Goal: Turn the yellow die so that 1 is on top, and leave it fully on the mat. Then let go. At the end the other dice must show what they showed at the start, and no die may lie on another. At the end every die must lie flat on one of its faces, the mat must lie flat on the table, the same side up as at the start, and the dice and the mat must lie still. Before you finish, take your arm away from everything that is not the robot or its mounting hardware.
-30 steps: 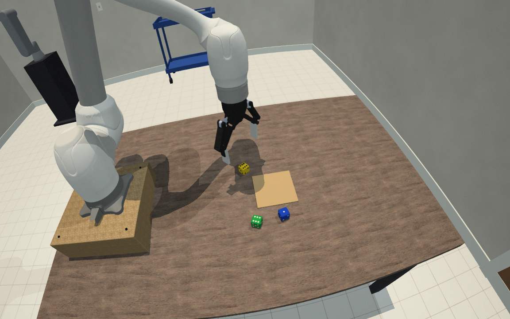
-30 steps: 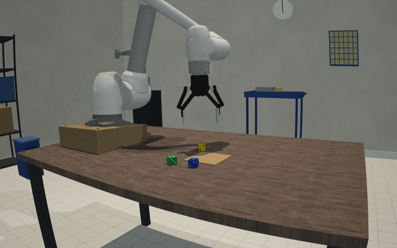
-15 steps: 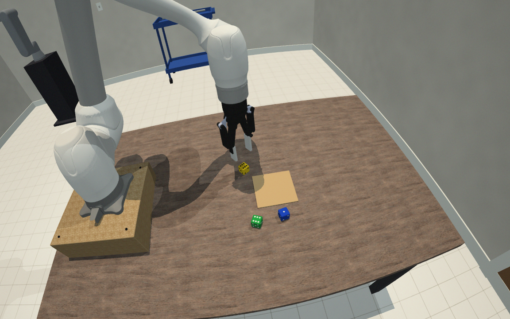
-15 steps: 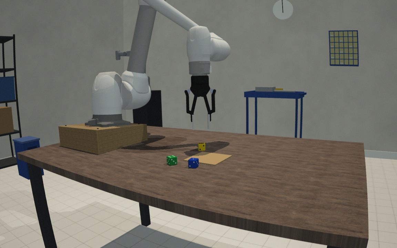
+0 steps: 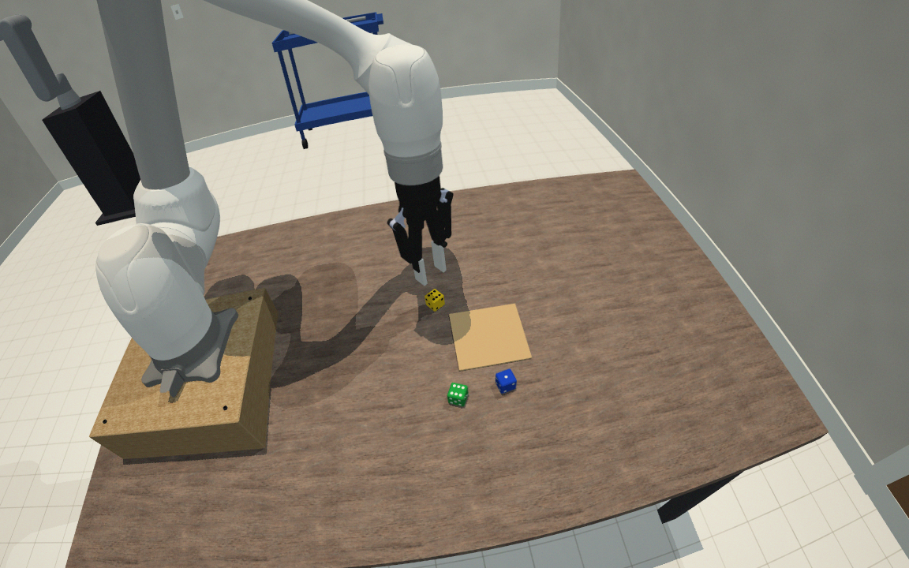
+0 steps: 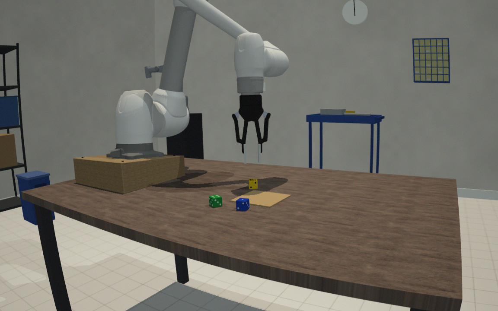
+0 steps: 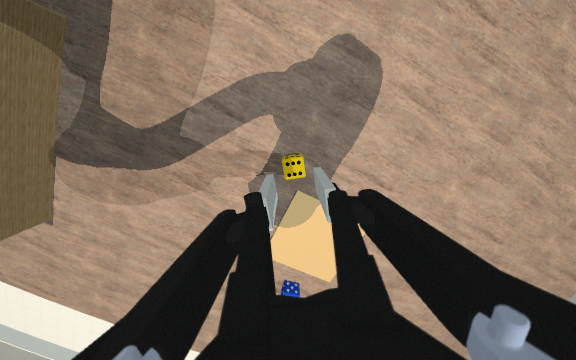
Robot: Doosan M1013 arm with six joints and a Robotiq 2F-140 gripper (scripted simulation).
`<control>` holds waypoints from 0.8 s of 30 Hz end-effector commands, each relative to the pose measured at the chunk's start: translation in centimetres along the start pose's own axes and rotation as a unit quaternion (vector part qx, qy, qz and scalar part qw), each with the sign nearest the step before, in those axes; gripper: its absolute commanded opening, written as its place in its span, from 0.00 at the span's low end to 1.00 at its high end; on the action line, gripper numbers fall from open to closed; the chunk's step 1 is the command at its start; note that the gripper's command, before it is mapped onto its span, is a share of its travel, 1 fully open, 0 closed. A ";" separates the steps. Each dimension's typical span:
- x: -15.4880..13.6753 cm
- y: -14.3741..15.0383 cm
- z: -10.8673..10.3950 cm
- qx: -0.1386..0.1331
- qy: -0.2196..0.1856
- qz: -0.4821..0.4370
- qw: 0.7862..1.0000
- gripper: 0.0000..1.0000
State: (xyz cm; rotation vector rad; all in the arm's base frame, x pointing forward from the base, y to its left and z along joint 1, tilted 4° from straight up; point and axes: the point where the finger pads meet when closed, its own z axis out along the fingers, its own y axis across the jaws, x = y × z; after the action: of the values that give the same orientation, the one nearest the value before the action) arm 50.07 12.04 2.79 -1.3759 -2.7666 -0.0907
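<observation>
Black linkages of my gripper fill the near view, the pale fingers drawn in to a narrow gap with nothing between them, so I hold nothing and hang well above the table. I judge the gap is set to suit a die's width before I descend. Just below and slightly ahead of my fingertips sits the yellow die, flat on the wood with six up, off the mat near its corner. The mat lies under my palm side, the target spot, so a short carry should do. Beyond it, behind my wrist, the blue die and green die rest apart from each other, best left alone.
</observation>
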 end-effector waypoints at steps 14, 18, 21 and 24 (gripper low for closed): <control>0.0 0.0 0.0 0.000 0.000 0.000 1.000 0.28; 0.0 0.0 0.1 0.000 0.000 0.000 1.000 0.28; 0.0 0.0 0.2 0.000 0.000 0.000 1.000 0.28; 0.0 0.0 0.5 0.000 0.000 0.000 1.000 0.28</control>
State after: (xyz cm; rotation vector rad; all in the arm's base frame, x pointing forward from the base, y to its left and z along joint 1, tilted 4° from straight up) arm 50.06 12.07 2.48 -1.3762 -2.7665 -0.0902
